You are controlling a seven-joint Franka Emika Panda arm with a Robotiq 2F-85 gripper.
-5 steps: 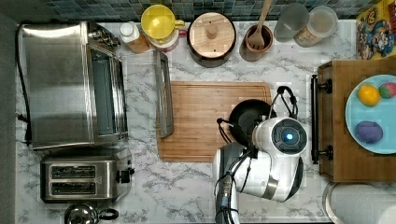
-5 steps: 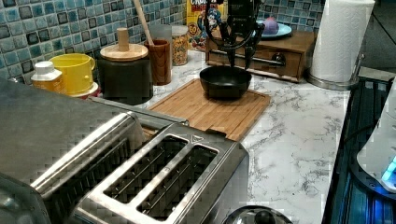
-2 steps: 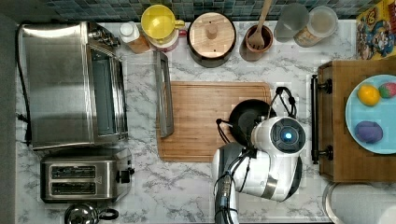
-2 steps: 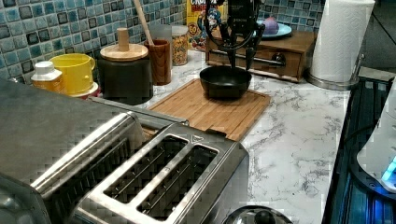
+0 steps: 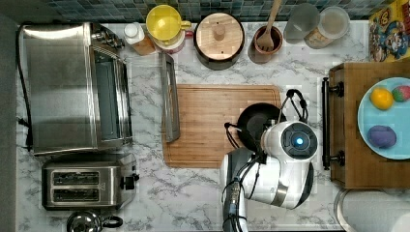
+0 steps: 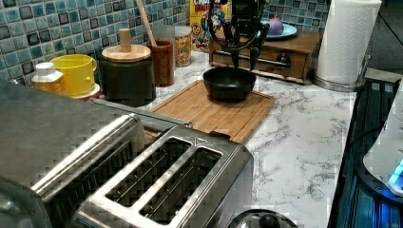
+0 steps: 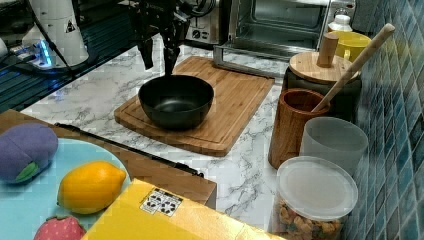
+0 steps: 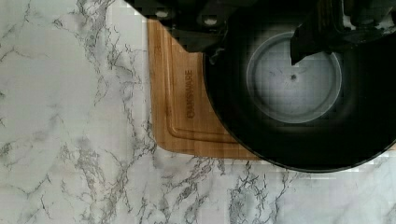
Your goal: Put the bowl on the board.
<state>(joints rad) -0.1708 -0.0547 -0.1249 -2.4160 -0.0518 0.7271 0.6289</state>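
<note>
Black and glossy at the rim, the bowl (image 7: 176, 101) sits upright on the board (image 7: 235, 102), near the corner of the board that lies toward the wooden tray (image 5: 372, 125) in the top view; the wrist view shows its greyish inner bottom and the board's grooved edge (image 8: 180, 116) just beside it, with marble desk (image 8: 70, 140) beyond. The jaws hang released above the bowl's rim, clear of it: in the right view the gripper (image 7: 159, 56) has its two fingers (image 7: 147, 56) spread apart and pointing down at the far side of the bowl, holding nothing, and the left view shows the same gripper (image 6: 243, 58) over the bowl (image 6: 229, 83). In the top view the arm's white wrist covers part of the bowl (image 5: 254, 123). Behind the board stand a dark pot with a wooden lid (image 5: 219, 33) and a brown cup holding a wooden spoon (image 5: 267, 42).
</note>
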